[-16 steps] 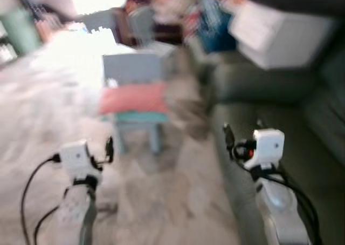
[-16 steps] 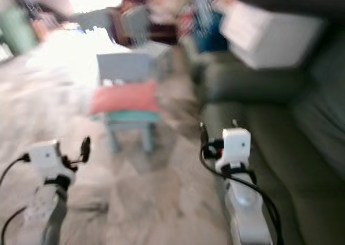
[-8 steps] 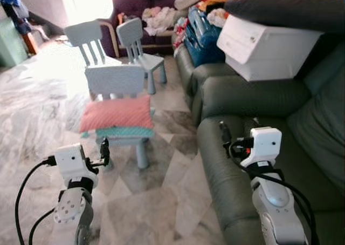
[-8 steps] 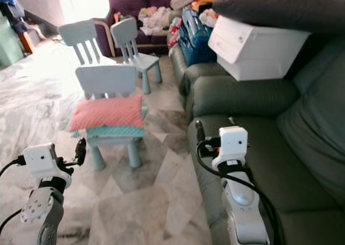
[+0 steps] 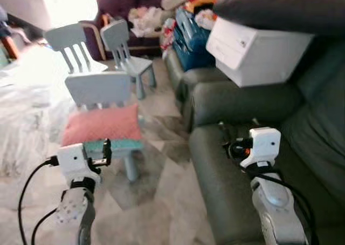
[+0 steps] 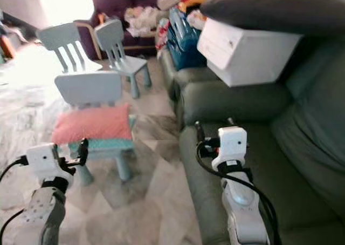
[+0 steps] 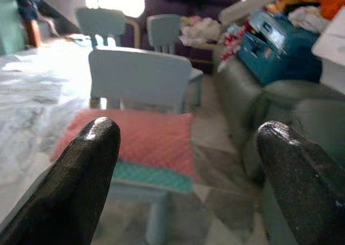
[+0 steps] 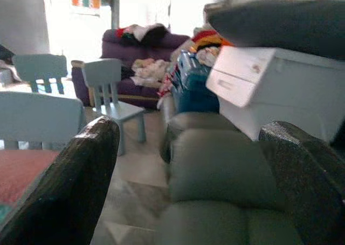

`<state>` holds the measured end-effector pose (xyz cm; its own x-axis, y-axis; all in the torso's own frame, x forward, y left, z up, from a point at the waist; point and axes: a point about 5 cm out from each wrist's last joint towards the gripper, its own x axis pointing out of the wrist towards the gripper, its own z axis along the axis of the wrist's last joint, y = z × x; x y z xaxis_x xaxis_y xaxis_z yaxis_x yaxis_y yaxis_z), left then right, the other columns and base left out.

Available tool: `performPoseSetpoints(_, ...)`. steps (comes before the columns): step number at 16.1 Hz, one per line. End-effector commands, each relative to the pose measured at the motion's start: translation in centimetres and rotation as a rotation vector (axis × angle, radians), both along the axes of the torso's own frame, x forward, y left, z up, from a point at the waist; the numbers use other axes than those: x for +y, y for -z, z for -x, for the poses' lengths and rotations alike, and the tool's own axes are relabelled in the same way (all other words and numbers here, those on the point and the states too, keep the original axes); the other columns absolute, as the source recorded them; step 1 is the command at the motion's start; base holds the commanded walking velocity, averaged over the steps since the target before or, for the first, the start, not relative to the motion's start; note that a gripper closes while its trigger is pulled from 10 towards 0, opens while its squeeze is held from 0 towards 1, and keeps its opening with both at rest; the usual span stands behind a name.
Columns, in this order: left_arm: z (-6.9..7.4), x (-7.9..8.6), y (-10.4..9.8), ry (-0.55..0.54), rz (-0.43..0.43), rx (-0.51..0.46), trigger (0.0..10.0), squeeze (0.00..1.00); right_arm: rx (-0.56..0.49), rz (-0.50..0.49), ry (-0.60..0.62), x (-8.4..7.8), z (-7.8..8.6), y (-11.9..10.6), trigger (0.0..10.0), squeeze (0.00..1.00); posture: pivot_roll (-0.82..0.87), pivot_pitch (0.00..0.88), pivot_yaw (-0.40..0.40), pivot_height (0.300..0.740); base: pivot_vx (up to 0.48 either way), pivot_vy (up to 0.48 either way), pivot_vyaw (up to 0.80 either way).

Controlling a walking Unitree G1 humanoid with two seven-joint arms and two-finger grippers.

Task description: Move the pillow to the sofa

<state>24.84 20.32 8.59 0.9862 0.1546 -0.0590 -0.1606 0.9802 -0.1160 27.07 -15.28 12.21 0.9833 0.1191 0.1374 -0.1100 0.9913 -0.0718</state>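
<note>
You are looking at a pink pillow [image 5: 102,124], soft and quilted with a fine dotted texture, lying flat on the seat of a small pale-blue chair [image 5: 99,88]. A teal cushion [image 5: 119,144] is lying under it, its edge peeking out. The chair is hard and smooth, with a plain rounded back panel. It is standing on a glossy marbled floor [image 5: 161,202].

Your left pincer [image 5: 107,150] is hovering just in front of the pillow, fingers spread wide and holding nothing; in the left wrist view the rounded black fingertips [image 7: 86,164] are framing the pillow. Your right pincer [image 5: 226,133] is hanging over the seat of the dark grey-green sofa [image 5: 226,175], which has a matte, leathery surface; its fingers are also wide apart and empty.

A white plastic bin [image 5: 256,50] is resting on the sofa with a dark cushion [image 5: 280,10] on top. Two more pale-blue chairs [image 5: 121,45] are standing further back.

Compared with half a second ago, the whole view is sitting further left and is slightly softer, so your camera is moving; the pillow is lying on the chair as before.
</note>
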Motion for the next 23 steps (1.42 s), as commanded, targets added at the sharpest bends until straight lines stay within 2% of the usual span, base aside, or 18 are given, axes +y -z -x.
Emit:
performPoseSetpoints(1, 0.16, 0.86, -0.20, -0.023, -0.021, 0.001, 10.0, 0.00, -0.017, -0.012, -0.030, 0.85, -0.17, -0.47, 10.0, 0.00, -0.10, 0.000, -0.005, 0.740, 0.435, 0.000, 0.00)
performPoseSetpoints(3, 0.16, 0.87, -0.19, -0.023, -0.020, 0.001, 10.0, 0.00, -0.018, 0.006, -0.034, 0.95, -0.16, -0.50, 10.0, 0.00, -0.10, 0.000, -0.005, 0.740, 0.435, 0.000, 0.00)
performPoseSetpoints(8, 0.14, 0.80, -0.14, -0.022, -0.018, 0.005, 10.0, 0.00, -0.018, 0.004, -0.032, 0.94, -0.18, -0.49, 10.0, 0.00, -0.10, 0.000, -0.005, 0.740, 0.431, 0.000, 0.80)
performPoseSetpoints(10, 0.14, 1.01, 0.20, -0.046, -0.010, 0.031, 10.0, 0.00, -0.018, -0.004, -0.031, 0.96, -0.19, -0.50, 10.0, 0.00, -0.10, 0.000, -0.005, 0.740, 0.189, 0.294, 0.27)
performPoseSetpoints(12, 0.08, 1.09, 0.44, -0.053, 0.013, 0.043, 10.0, 0.00, -0.017, -0.005, -0.032, 0.94, -0.18, -0.46, 10.0, 0.00, -0.10, 0.000, -0.005, 0.740, 0.000, 0.463, 0.00)
performPoseSetpoints(23, -0.03, 0.80, 0.55, -0.036, 0.015, 0.052, 10.0, 0.00, -0.017, -0.008, -0.032, 0.81, -0.19, -0.45, 10.0, 0.00, -0.10, 0.000, -0.009, 0.740, 0.000, 0.480, 0.00)
